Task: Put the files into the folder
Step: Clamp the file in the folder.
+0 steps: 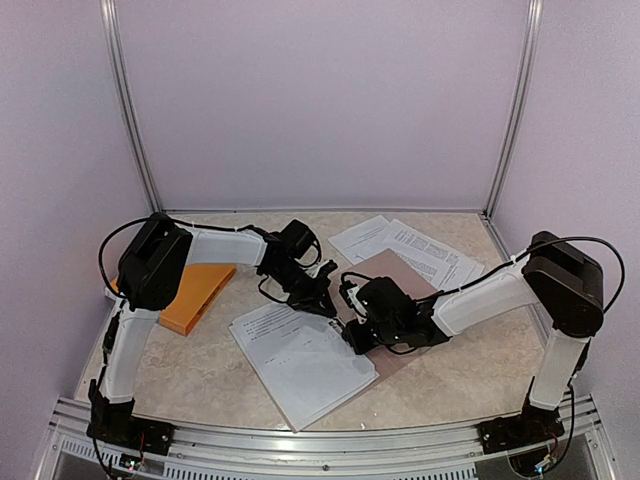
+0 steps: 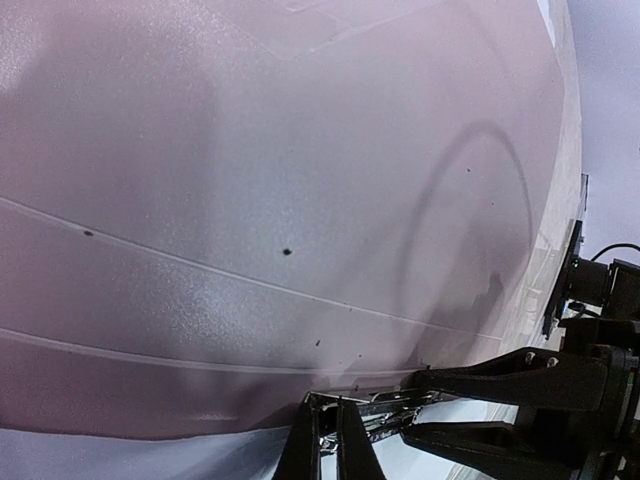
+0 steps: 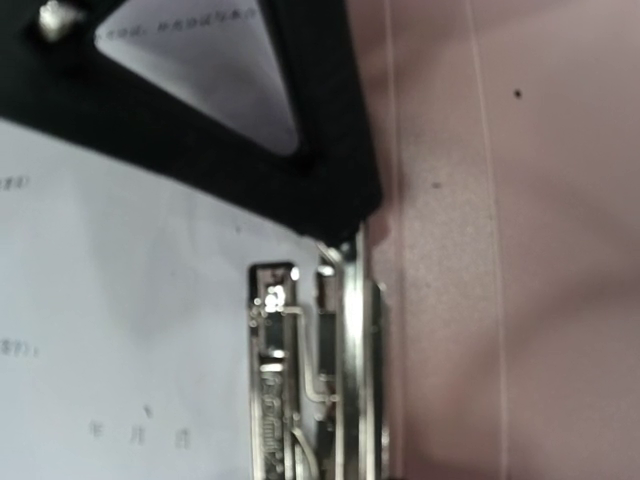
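The folder (image 1: 395, 268) lies open and flat on the table (image 1: 200, 385), its pinkish-brown inside facing up, near the centre. One stack of the files (image 1: 300, 360) sits in the folder, on its left half, and a second spread of printed sheets (image 1: 420, 250) lies fanned against its rear side. Both arms meet at the metal clip near the folder's middle. The left gripper (image 1: 322, 298) comes in from the left and the right gripper (image 1: 352, 328) from the right, their tips close together. In the left wrist view the left claw's fingers (image 2: 300, 455) are drawn almost together with only a thin slit between them, at the metal clip (image 2: 375, 403). Whether they pinch it I cannot tell. The right claw's fingers (image 2: 480, 380) stand apart there, tips at the same clip; its hold cannot be told either. The right wrist view shows white printed paper just beside the clip. An orange block (image 1: 195, 295) rests near the left arm.
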Action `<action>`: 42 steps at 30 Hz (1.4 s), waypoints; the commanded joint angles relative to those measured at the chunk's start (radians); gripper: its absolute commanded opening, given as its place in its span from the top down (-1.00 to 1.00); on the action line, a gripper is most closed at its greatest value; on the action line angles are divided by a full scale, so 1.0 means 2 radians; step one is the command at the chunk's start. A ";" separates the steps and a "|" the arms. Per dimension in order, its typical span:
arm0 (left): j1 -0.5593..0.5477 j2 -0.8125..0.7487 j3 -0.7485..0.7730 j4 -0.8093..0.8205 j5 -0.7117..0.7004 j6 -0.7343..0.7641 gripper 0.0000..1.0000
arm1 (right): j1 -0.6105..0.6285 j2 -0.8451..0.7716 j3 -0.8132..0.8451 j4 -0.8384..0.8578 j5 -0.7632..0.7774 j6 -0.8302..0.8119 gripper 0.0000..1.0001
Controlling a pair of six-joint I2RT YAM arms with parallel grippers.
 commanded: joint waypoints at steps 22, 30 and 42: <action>-0.026 0.003 -0.072 -0.045 -0.038 0.002 0.96 | -0.014 0.072 -0.036 -0.096 -0.009 -0.019 0.77; -0.025 -0.005 -0.072 -0.046 -0.037 0.002 0.74 | -0.013 0.068 -0.036 -0.099 -0.006 -0.018 0.77; -0.018 -0.061 -0.096 -0.040 -0.064 0.003 0.09 | -0.013 0.047 -0.035 -0.108 0.000 -0.008 0.74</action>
